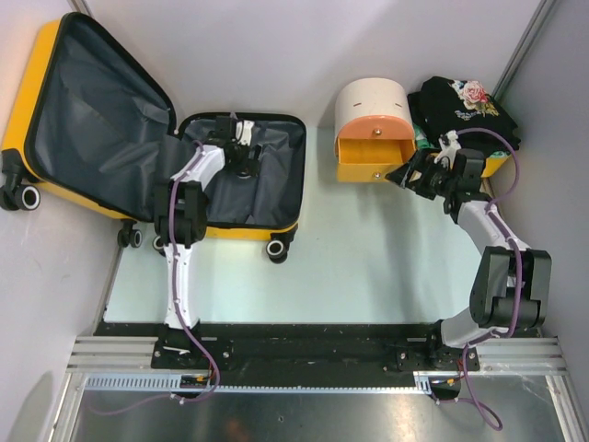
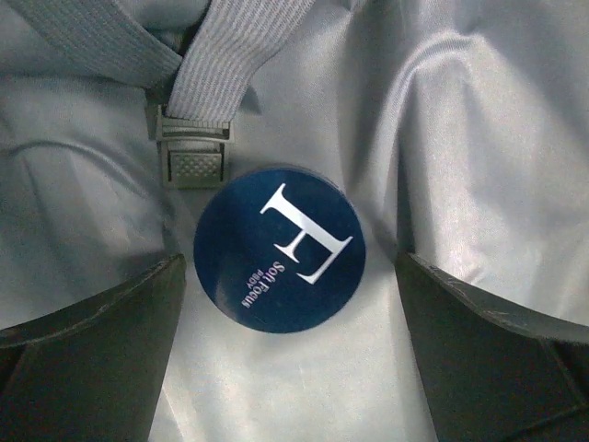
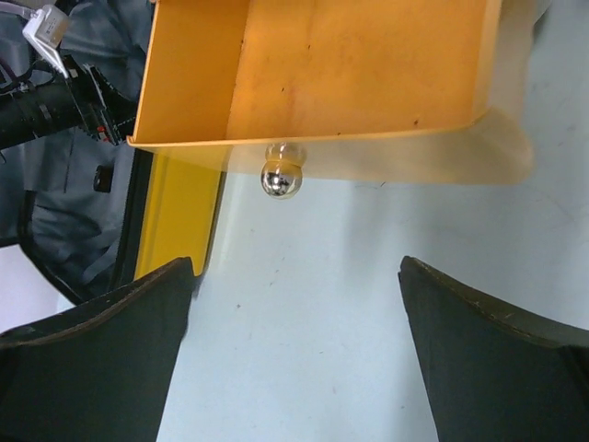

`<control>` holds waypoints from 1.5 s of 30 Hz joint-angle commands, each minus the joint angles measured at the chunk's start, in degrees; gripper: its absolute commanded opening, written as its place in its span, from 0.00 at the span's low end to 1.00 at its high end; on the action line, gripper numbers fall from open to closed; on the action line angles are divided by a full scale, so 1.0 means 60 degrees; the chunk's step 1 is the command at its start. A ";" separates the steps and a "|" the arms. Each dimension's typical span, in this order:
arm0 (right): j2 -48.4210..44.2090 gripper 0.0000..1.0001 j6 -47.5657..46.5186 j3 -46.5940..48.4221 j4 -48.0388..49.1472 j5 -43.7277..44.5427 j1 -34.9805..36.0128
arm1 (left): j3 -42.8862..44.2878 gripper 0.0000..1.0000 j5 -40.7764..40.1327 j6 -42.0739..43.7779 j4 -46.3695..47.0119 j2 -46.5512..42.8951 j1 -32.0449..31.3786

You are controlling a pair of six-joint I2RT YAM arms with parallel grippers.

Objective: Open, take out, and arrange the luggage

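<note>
Two arms at work, and we put our eyes on the left one first: the left gripper hangs spread wide inside the luggage, nothing between its fingers, with a dark blue round compact lying flat on the grey lining almost squarely under the gap. That, we judge, is the item to lift out. To do it well we would come straight down with the disc centred, let the fingers meet its rim on opposite sides, and close gently. The lid looks smooth and the lining beneath is loose, so a skewed pinch could squirt it away or gather a fold of fabric. We also mind the grey strap buckle, which sits just beside the compact's upper left edge; the jaws stand to left and right of the disc, so they should pass clear of it. In the overhead view the suitcase lies open at the table's far left, the big lid propped up against the wall and the shallower half flat, and the left hand is over that flat half near its far rim. Over on the right, the right gripper is also parted and empty, hovering before the pulled-out orange drawer and its shiny knob, well apart from the luggage, a likely home for what comes out.
</note>
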 commanded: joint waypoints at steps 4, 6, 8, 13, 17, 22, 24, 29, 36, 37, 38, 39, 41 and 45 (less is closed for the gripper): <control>-0.0796 0.99 -0.1652 0.0675 -0.0052 -0.0007 -0.0222 | 0.0867 0.93 0.0139 0.0762 -0.0032 0.0345 -0.0034; -0.0840 1.00 -0.1829 0.0734 0.0153 -0.0050 -0.0222 | 0.0999 0.86 0.0387 0.0733 -0.0032 0.0316 -0.0034; -0.0841 0.99 -0.2020 0.0778 0.0372 -0.0109 -0.0207 | 0.1102 0.79 0.0404 0.0732 -0.0018 0.0286 -0.0034; -0.0607 1.00 -0.2225 0.1056 0.0753 -0.0314 -0.0207 | 0.1088 0.58 0.0433 0.0893 -0.0061 0.0170 -0.0019; -0.0445 0.99 -0.2766 0.1363 0.0944 -0.0402 0.0011 | 0.0854 0.43 0.0855 0.0952 -0.0047 -0.0459 -0.0034; -0.0269 1.00 -0.3983 0.1569 0.1353 -0.0592 0.0538 | 0.0342 0.37 0.2011 0.0952 -0.0090 -0.2081 -0.0122; -0.0240 1.00 -0.4815 0.1569 0.1515 -0.0724 0.0758 | -0.0112 0.37 0.3183 0.1039 -0.0192 -0.2611 -0.0166; -0.0269 1.00 -0.7568 0.1569 0.2043 -0.1529 0.1710 | -0.1311 0.37 0.5789 0.1888 -0.0661 -0.4455 -0.0371; -0.0503 1.00 -1.0805 0.1569 0.2190 -0.3169 0.2809 | -0.2149 0.38 0.8766 0.2241 -0.1028 -0.5762 -0.0794; -0.0591 1.00 -1.1404 0.1569 0.1783 -0.3562 0.2912 | -0.2208 0.38 0.9029 0.2241 -0.1072 -0.5836 -0.0854; -0.0621 1.00 -1.2469 0.1569 0.1518 -0.3769 0.3116 | -0.2310 0.38 0.9162 0.2256 -0.1072 -0.5880 -0.0999; -0.0635 1.00 -1.3045 0.1569 0.1298 -0.3931 0.3205 | -0.2369 0.38 0.9192 0.2256 -0.1130 -0.5924 -0.1073; -0.0607 1.00 -1.3984 0.1569 0.0726 -0.4327 0.3380 | -0.2457 0.38 0.9338 0.2285 -0.1247 -0.5998 -0.1278; -0.0416 1.00 -1.6283 0.1569 0.0373 -0.4868 0.3571 | -0.2793 0.37 0.9325 0.2576 -0.1554 -0.6202 -0.1703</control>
